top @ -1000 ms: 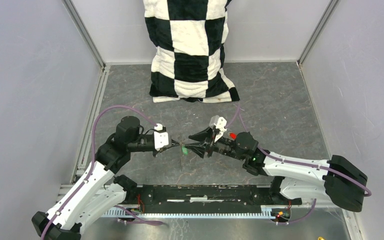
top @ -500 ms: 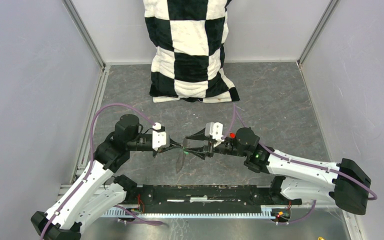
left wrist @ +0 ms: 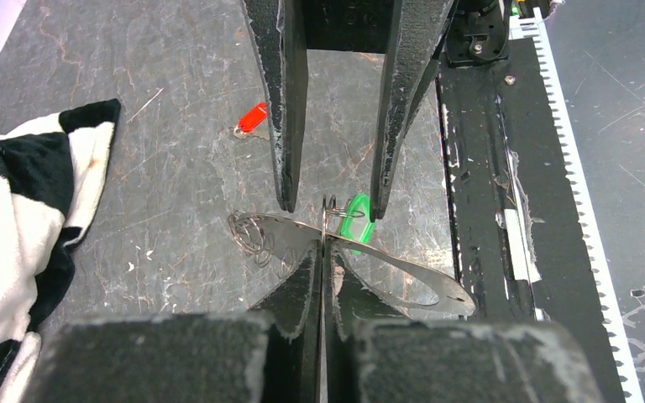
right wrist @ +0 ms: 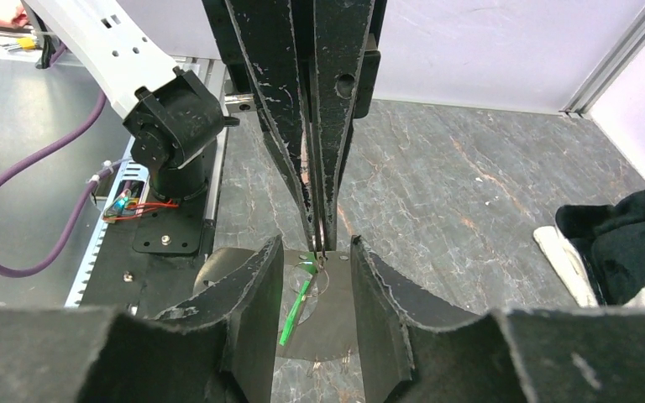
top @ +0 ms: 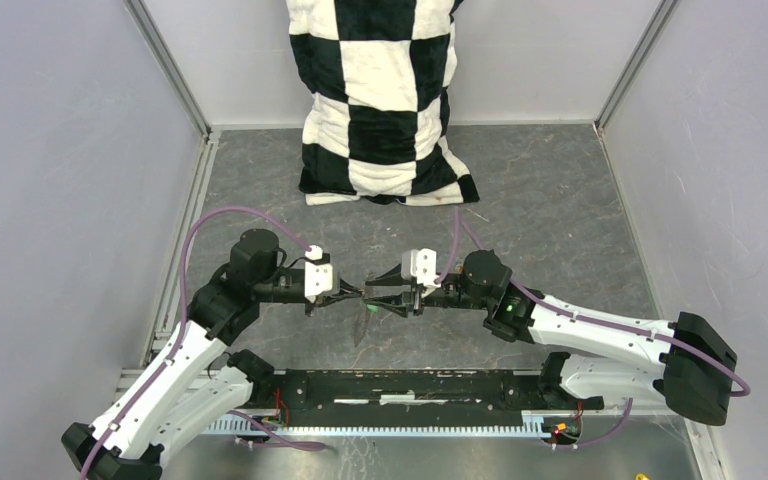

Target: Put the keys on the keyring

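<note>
Grey stone-patterned table [top: 560, 200] fills the floor of a cell with pale, smooth walls [top: 60, 150]. A plush blanket [top: 385, 90] in black and white checks slumps against the far wall.

Both arms reach toward the middle, their black, scuffed, tapering fingers meeting tip to tip above the table. The left end effector [left wrist: 322, 252] has its fingers pressed together, clamped on the thin wire of the keyring [left wrist: 403, 266], a wide silvery oval held off the table and standing nearly upright. A tangle of small metal links [left wrist: 249, 231] hangs at its one end.

The right end effector [left wrist: 329, 208] faces it with fingers apart, straddling the pinched spot. The green key [left wrist: 355, 220], with a flat plastic head, hangs at the wire just beside one right fingertip. The red key [left wrist: 253, 117] lies on the table, well apart from both end effectors.
</note>
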Controlling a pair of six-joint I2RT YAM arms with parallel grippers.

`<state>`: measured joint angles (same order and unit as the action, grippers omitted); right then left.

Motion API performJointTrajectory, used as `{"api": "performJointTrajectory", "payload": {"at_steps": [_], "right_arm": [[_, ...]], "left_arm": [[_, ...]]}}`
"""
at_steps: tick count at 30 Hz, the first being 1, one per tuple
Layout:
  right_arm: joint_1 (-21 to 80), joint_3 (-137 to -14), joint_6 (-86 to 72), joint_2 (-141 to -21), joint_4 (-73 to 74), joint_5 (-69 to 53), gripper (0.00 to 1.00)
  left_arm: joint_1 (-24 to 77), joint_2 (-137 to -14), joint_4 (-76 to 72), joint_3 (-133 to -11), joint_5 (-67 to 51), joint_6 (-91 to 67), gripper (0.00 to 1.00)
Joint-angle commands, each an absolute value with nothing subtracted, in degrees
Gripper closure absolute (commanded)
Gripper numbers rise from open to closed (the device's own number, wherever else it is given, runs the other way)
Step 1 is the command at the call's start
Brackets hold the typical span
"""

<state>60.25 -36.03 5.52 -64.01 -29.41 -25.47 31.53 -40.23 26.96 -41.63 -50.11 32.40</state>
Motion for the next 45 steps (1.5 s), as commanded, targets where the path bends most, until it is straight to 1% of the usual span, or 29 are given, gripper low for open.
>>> {"api": "performJointTrajectory", "payload": {"at_steps": [1,10,14,20,21,22,25,28,29,30,31,34,36,38,42,45], "right_arm": [[60.2,-37.8,6.8,-63.4,-30.9,-25.5,0.59],[60.2,-38.1,6.8,-64.6,-31.7,-24.5,0.66],[60.1,-38.5,7.4,-64.7,-31.7,-24.0,0.72],[60.0,-39.7,8.3,-65.5,-29.7,-24.2,0.72],[59.9,-39.9,8.5,-65.5,-29.6,-24.6,0.74],[59.9,-39.9,8.4,-65.4,-29.6,-24.7,0.79],[59.9,-40.3,8.4,-65.4,-29.1,-25.0,0.99],[59.9,-40.8,8.6,-65.2,-27.5,-24.9,0.99],[59.9,-41.1,8.8,-65.2,-26.6,-24.7,0.99],[59.9,-41.5,9.0,-65.1,-25.3,-24.4,0.99],[59.9,-42.3,9.4,-65.3,-23.3,-24.1,0.99],[59.9,-45.4,11.1,-66.1,-15.6,-23.4,0.99],[59.9,-47.6,12.0,-66.9,-10.8,-22.4,0.99],[59.9,-49.6,12.7,-67.6,-7.0,-21.4,0.99],[60.0,-53.3,13.8,-68.6,-1.5,-19.8,0.99],[60.5,-56.5,14.8,-70.1,2.8,-19.8,0.99]], "left_arm": [[31.7,-39.5,25.6,-44.3,-52.5,30.7,0.98],[31.6,-39.4,26.7,-44.5,-53.4,31.6,0.98],[31.6,-39.2,27.2,-44.5,-53.7,32.3,0.98],[31.6,-39.0,27.4,-44.5,-54.1,32.7,0.98],[31.7,-38.9,27.4,-44.5,-54.0,32.7,0.98],[31.7,-38.9,27.3,-44.5,-54.0,32.7,0.98],[31.6,-38.9,27.4,-44.3,-53.9,32.7,0.98],[31.7,-39.0,27.4,-44.4,-53.3,32.3,0.98],[31.6,-39.3,27.4,-44.4,-52.7,31.8,0.97],[31.7,-39.8,27.6,-44.5,-52.1,31.3,0.93],[31.7,-40.3,28.4,-44.8,-51.6,31.6,0.87],[31.6,-42.3,31.6,-46.4,-50.7,33.2,0.77],[31.6,-43.6,33.8,-47.6,-50.9,34.7,0.7],[31.6,-44.5,35.6,-48.6,-51.3,36.0,0.66],[31.7,-45.9,36.9,-49.4,-51.4,36.6,0.66],[31.7,-46.9,37.0,-49.6,-50.0,36.7,0.7]]}}
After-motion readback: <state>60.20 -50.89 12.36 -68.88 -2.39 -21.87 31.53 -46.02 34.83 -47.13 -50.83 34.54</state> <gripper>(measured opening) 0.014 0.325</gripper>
